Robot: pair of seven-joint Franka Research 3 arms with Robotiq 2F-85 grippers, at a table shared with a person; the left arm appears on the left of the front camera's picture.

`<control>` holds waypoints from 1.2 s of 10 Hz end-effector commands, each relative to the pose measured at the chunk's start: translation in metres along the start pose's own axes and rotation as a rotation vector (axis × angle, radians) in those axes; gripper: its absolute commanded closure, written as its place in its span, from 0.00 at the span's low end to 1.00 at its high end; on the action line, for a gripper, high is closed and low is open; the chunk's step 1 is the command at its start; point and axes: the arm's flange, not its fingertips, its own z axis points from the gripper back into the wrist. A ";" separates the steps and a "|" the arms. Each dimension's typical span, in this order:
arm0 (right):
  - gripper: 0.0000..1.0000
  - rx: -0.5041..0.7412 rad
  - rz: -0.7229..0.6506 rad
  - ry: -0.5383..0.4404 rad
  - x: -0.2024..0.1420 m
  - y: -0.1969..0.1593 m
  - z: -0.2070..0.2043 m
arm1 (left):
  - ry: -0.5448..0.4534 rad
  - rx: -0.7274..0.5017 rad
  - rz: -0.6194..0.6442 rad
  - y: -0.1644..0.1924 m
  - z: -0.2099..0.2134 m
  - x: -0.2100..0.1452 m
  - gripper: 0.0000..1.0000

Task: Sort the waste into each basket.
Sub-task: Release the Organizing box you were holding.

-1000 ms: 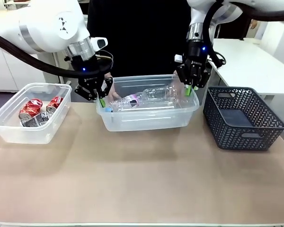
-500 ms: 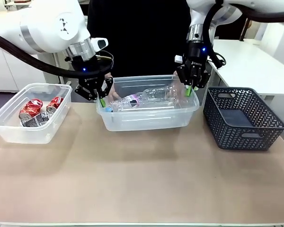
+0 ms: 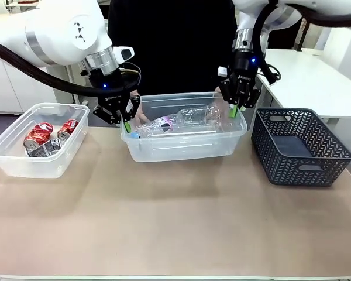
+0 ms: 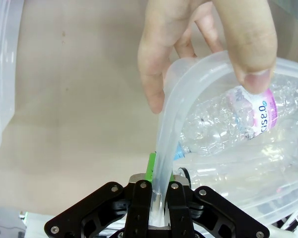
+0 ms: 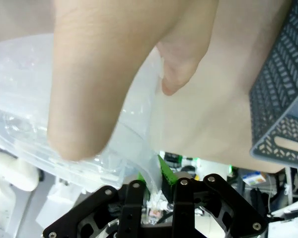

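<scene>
A clear basket (image 3: pixel 181 151) is held up above the table with clear plastic bottles (image 3: pixel 176 121) lying in it. One bottle (image 4: pixel 228 124) carries a pink-and-white label. My left gripper (image 3: pixel 126 124) is shut on the basket's left rim (image 4: pixel 164 134), which runs down between its fingers (image 4: pixel 158 188). At the right end, my right gripper (image 3: pixel 233 111) pinches the rim (image 5: pixel 150 148) the same way (image 5: pixel 156 194). The person's hands (image 4: pixel 188 49) (image 5: pixel 104 74) hold the same rim at both ends. A second clear basket (image 3: pixel 23 163) at the left holds crushed red-and-silver cans (image 3: pixel 38 134).
A dark lattice-walled basket (image 3: pixel 301 146) stands at the right, close to the middle tub, and also fills the right wrist view's right edge (image 5: pixel 283 99). Bare brown tabletop (image 3: pixel 175 222) stretches across the near half. The person stands behind the middle tub.
The right gripper has edged slightly up. The tub, the left gripper and the person's hands stay where they were.
</scene>
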 end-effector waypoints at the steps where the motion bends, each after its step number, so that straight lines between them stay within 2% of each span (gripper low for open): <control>1: 0.40 0.132 0.009 -0.195 -0.033 -0.013 0.009 | -0.044 0.010 -0.002 -0.001 0.014 -0.002 0.38; 2: 0.00 0.177 0.028 -0.295 -0.049 -0.013 0.017 | -0.107 -0.001 -0.011 -0.003 0.033 -0.006 0.00; 4: 0.00 0.238 0.069 -0.456 -0.085 -0.018 0.032 | -0.238 -0.023 -0.048 -0.007 0.073 -0.024 0.00; 5: 0.15 0.259 0.106 -0.511 -0.109 -0.023 0.036 | -0.293 -0.045 -0.083 -0.008 0.093 -0.038 0.14; 6: 0.05 0.271 0.127 -0.562 -0.129 -0.028 0.037 | -0.334 -0.076 -0.115 -0.007 0.107 -0.054 0.04; 7: 0.00 0.287 0.152 -0.599 -0.148 -0.035 0.036 | -0.341 -0.124 -0.184 -0.003 0.117 -0.070 0.00; 9: 0.00 0.349 0.249 -0.653 -0.187 -0.051 0.029 | -0.262 -0.273 -0.323 0.014 0.126 -0.094 0.00; 10: 0.00 0.387 0.311 -0.650 -0.202 -0.062 0.023 | -0.220 -0.292 -0.288 0.027 0.123 -0.095 0.00; 11: 0.00 0.382 0.283 -0.628 -0.197 -0.067 0.020 | -0.115 -0.295 -0.307 0.034 0.113 -0.089 0.00; 12: 0.00 0.320 0.218 -0.638 -0.190 -0.049 0.040 | -0.291 -0.240 -0.274 -0.002 0.134 -0.096 0.00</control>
